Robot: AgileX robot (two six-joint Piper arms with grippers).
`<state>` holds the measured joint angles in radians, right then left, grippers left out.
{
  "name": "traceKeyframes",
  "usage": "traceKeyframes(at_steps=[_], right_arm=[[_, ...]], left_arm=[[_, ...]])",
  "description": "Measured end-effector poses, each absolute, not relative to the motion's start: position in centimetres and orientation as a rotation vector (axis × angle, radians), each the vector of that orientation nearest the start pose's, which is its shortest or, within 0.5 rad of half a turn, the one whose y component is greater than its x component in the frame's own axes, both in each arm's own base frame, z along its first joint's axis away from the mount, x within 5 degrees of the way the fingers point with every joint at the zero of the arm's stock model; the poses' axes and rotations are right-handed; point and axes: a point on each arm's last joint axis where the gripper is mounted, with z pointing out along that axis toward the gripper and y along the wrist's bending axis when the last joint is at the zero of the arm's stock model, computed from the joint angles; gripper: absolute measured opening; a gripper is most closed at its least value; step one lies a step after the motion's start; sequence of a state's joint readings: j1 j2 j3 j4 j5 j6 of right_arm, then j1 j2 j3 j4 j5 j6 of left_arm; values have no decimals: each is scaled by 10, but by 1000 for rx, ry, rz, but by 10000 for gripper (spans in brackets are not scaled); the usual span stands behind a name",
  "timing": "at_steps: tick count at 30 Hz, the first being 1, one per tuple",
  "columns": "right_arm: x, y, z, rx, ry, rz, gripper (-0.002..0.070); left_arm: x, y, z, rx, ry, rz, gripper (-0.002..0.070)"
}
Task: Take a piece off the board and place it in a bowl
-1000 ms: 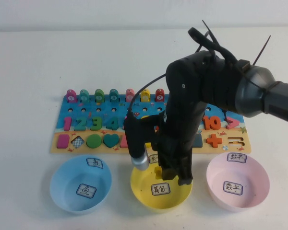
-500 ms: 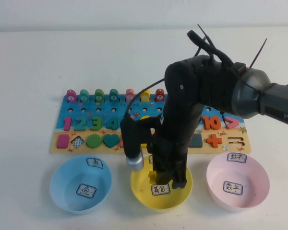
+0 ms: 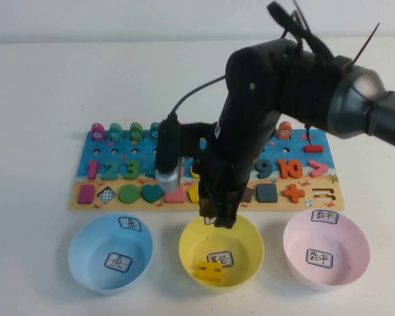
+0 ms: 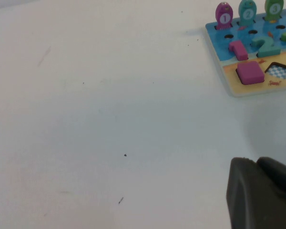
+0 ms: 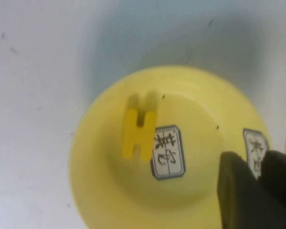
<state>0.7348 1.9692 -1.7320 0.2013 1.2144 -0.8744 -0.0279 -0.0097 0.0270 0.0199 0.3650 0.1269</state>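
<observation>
Flanking yellow bowl [image 3: 184,249]: blue bowl [image 3: 85,253], pink bowl [image 3: 355,253].

You have a plain white table [image 3: 46,85] as the work surface. Directly on it lies the long puzzle board [image 3: 118,158], set lengthwise across the middle. On the near side of the board, three bowls stand in a row on the table: the blue bowl [image 3: 85,253] on the left, the yellow bowl [image 3: 250,253] in the centre, and the pink bowl [image 3: 355,253] on the right (each bowl carries two white handwritten labels). The bowls stand apart from one another and just beside the board's near edge. In the left wrist view, the table shows a few small dark specks.
</observation>
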Motion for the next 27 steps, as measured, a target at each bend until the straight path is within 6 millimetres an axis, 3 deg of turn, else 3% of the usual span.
traceKeyframes(at_steps=[3, 6, 11, 19, 27], right_arm=[[293, 285, 294, -1905, 2077, 438, 18], [289, 269, 325, -1758, 2064, 600, -6], [262, 229, 360, -1598, 2025, 637, -13], [208, 182, 383, -1179, 1868, 577, -15], [153, 145, 395, -1089, 1775, 598, -15]], left_arm=[[53, -1, 172, 157, 1860, 88, -5], [53, -1, 172, 157, 1860, 88, -5], [53, -1, 172, 157, 1860, 88, -5], [53, -1, 172, 157, 1860, 88, -5], [53, -1, 172, 157, 1860, 88, -5]])
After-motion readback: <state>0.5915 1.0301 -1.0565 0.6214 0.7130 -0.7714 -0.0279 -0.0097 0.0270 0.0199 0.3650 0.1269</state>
